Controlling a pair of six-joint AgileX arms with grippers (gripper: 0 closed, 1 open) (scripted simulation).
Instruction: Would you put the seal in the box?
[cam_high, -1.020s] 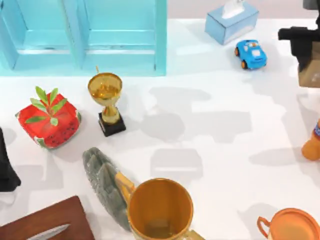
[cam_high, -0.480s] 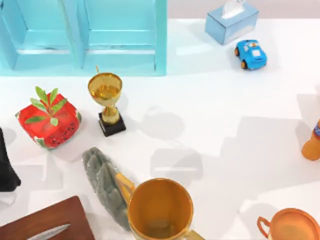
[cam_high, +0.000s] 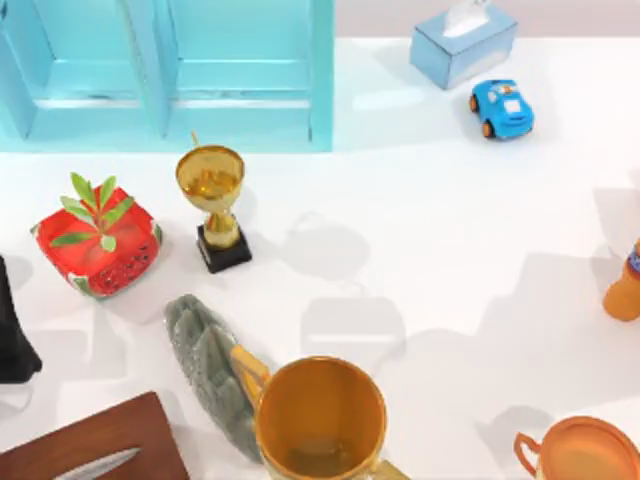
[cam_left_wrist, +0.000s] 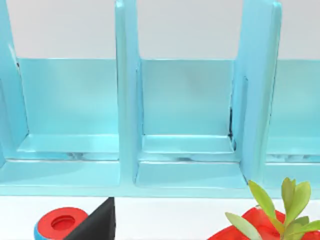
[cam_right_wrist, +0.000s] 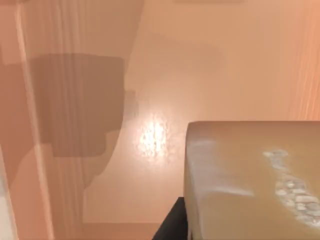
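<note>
The seal (cam_right_wrist: 250, 175) is a tan-brown block with whitish speckles near one end. It sits close before the right wrist camera, and my right gripper (cam_right_wrist: 250, 225) is shut on it, one dark finger (cam_right_wrist: 172, 225) showing at its side. Behind it lies a smooth peach-orange surface (cam_right_wrist: 100, 100) with wall-like edges, which looks like the box's inside. My left gripper (cam_high: 12, 335) stays parked at the table's left edge, facing the cyan shelf (cam_left_wrist: 185, 125).
At the back left stands the cyan shelf (cam_high: 170, 70). On the table are a gold trophy (cam_high: 212, 200), a red potted plant (cam_high: 97, 245), a grey-green ridged lump (cam_high: 205, 365), an orange mug (cam_high: 320, 420), a tissue box (cam_high: 462, 45) and a blue toy car (cam_high: 502, 107).
My right arm, seen a second ago at the top view's right edge with the tan block, has moved out of that view. Shadows on the table have shifted.
</note>
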